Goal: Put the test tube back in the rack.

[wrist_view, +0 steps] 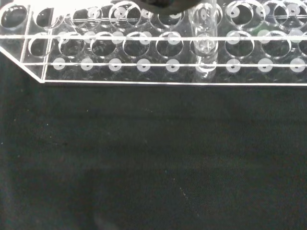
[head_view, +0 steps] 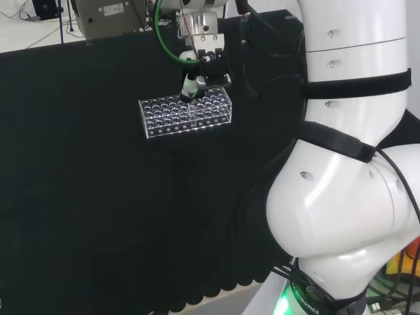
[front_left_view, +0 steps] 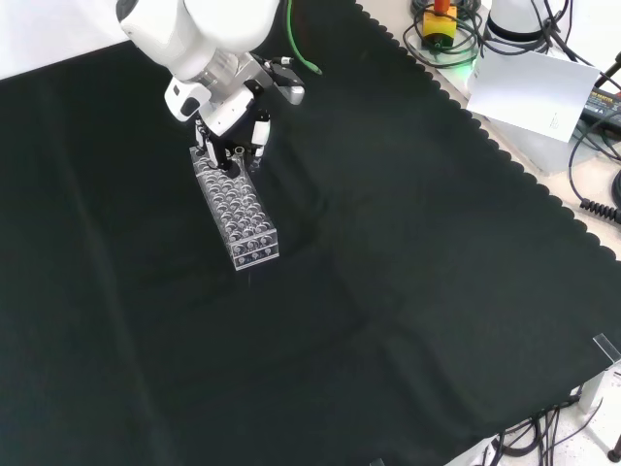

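A clear plastic test tube rack with several rows of holes lies on the black cloth, and it also appears in the front view. The black and white hand hangs right over the rack's far end, fingers curled downward. In the wrist view a clear test tube stands upright in a hole of the rack's near row, its bottom reaching the lower plate. A dark fingertip sits beside the tube's top. The hand seems shut on the tube's upper end, which is hidden.
The arm's white links stand at the right of the head view. Beyond the cloth's scalloped edge in the front view lie a white box, cables and a yellow and red button. A grey device stands behind the bench.
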### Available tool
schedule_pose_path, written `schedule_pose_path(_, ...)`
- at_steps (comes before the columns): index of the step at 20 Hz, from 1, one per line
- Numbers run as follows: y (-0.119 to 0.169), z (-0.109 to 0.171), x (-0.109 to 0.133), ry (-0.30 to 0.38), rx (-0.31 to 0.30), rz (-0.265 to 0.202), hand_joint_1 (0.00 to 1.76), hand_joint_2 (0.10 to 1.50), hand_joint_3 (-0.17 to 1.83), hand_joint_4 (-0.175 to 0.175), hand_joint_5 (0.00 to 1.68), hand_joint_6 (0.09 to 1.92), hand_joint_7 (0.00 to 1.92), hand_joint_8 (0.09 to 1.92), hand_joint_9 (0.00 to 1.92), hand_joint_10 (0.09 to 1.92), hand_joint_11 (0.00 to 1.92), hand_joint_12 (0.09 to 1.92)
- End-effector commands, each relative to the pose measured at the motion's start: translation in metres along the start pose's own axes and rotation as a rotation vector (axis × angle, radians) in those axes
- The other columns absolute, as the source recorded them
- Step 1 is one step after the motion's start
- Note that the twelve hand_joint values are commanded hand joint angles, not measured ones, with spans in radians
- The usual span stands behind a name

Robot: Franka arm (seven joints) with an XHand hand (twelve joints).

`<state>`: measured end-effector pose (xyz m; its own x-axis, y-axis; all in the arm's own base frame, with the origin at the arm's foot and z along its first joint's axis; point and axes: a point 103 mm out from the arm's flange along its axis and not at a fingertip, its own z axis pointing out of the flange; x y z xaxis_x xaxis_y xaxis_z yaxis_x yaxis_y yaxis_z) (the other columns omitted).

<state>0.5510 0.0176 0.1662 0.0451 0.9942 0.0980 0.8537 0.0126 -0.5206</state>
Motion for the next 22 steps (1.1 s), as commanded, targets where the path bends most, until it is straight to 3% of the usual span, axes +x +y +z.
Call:
schedule_pose_path(1, 0.004, -0.003, -0.004, 0.064, 0.049, -0.032, 1.13, 0.91, -0.15, -0.047, 0.74, 0.70, 0.86, 0.77, 0.96, 0.56, 0.41, 1.41)
schedule_pose_path(3, 0.003, -0.005, -0.004, 0.073, 0.025, -0.039, 1.06, 0.89, -0.17, -0.021, 0.45, 0.77, 0.58, 0.89, 0.68, 0.77, 0.26, 1.49)
schedule_pose_path(6, 0.001, -0.012, -0.006, 0.073, 0.006, -0.048, 1.00, 0.88, -0.17, -0.005, 0.28, 0.71, 0.36, 0.94, 0.45, 0.91, 0.14, 1.55)
schedule_pose_path(14, -0.011, -0.039, -0.006, 0.056, -0.068, -0.060, 0.98, 0.87, -0.17, 0.008, 0.26, 0.62, 0.24, 0.94, 0.31, 0.97, 0.05, 1.58)
schedule_pose_path(22, -0.043, -0.096, -0.004, 0.043, -0.232, -0.090, 0.96, 0.87, -0.17, 0.010, 0.25, 0.59, 0.22, 0.93, 0.29, 0.97, 0.04, 1.58)
